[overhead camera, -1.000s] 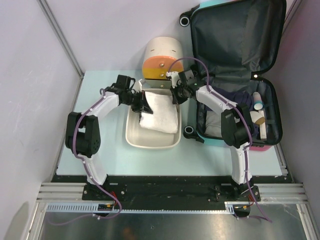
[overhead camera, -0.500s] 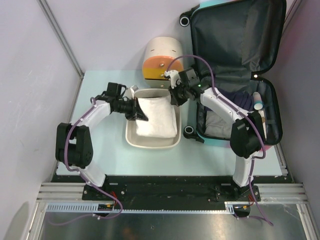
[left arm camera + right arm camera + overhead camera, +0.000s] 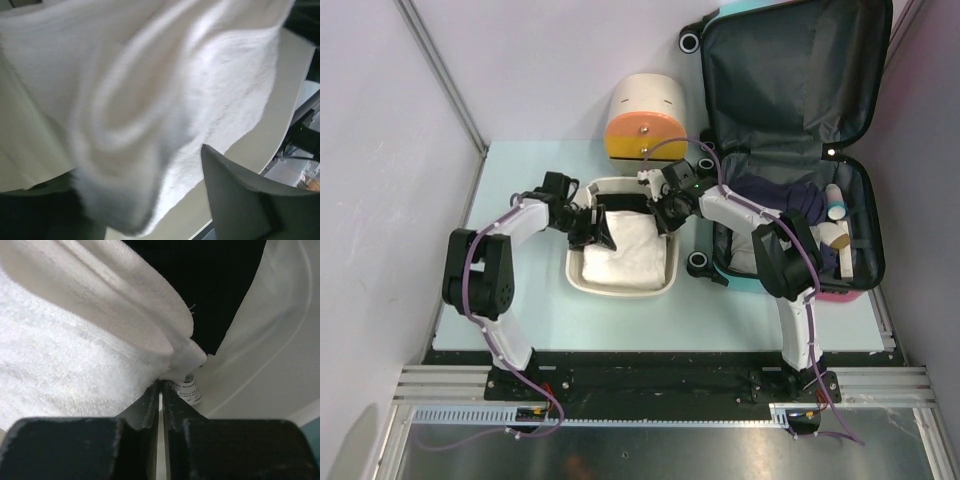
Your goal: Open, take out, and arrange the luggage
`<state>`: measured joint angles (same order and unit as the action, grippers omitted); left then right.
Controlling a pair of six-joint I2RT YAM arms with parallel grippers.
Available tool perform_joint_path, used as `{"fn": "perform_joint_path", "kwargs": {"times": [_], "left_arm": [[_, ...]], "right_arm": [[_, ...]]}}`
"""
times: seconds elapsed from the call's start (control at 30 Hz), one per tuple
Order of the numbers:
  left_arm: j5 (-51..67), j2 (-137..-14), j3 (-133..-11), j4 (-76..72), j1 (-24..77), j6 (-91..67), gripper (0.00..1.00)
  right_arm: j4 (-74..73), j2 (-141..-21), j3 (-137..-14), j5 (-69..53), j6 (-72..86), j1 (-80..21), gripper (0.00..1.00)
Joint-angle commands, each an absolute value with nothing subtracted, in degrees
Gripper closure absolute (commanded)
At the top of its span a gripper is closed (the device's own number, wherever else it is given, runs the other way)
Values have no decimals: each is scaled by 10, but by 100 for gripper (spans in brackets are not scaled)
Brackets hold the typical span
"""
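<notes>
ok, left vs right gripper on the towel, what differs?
Right gripper is pinched shut on the towel corner; left gripper shows both fingers spread open, with the cloth between them. Right gripper reaches from the luggage side, left gripper from the opposite. Both sit over the cream tray.

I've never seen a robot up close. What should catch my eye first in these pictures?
Mid-table, a cream oval plastic tub holds a fluffy white towel; the right pincer is pinched shut on its far right corner, and the left pincer sits at its left edge. At the back right lies a big open hard-shell suitcase, teal and pink outside, dark grey lining inside.
</notes>
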<state>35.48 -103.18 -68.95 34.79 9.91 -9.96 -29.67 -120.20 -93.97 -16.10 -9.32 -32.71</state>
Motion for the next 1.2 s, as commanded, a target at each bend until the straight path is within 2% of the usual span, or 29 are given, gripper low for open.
{"fn": "perform_joint_path", "kwargs": {"times": [0.0,0.03,0.07,0.1,0.27,0.3,0.4,0.6,0.7,0.87,1.0,1.17], "left_arm": [[273,-941,-703,358,89,-60,21],[272,-926,-703,359,89,-56,18],[268,-908,-706,360,89,-53,1],[255,-880,-711,361,89,-46,0],[213,-823,-751,363,88,-7,0],[227,-817,-766,363,89,21,0],[241,-817,-792,364,93,55,0],[270,-836,-808,364,112,69,0],[281,-856,-813,364,123,56,0],[303,-891,-838,364,130,33,0],[308,-911,-852,363,133,28,0],[299,-917,-858,363,134,25,0]], "right_arm": [[-310,-1188,-985,-173,-113,-327,73],[-315,-1184,-996,-176,-110,-322,64],[-321,-1173,-1005,-178,-105,-318,55],[-324,-1167,-1024,-190,-102,-314,43],[-362,-1120,-1069,-241,-114,-268,21],[-368,-1097,-1070,-258,-124,-258,15],[-406,-1052,-1061,-284,-168,-213,6],[-619,-1003,-1020,-337,-372,-63,6],[-689,-977,-963,-287,-493,-24,9],[-674,-938,-832,-221,-601,-12,8],[-645,-963,-800,-205,-595,-11,3],[-574,-1000,-787,-173,-584,-22,6]]}}
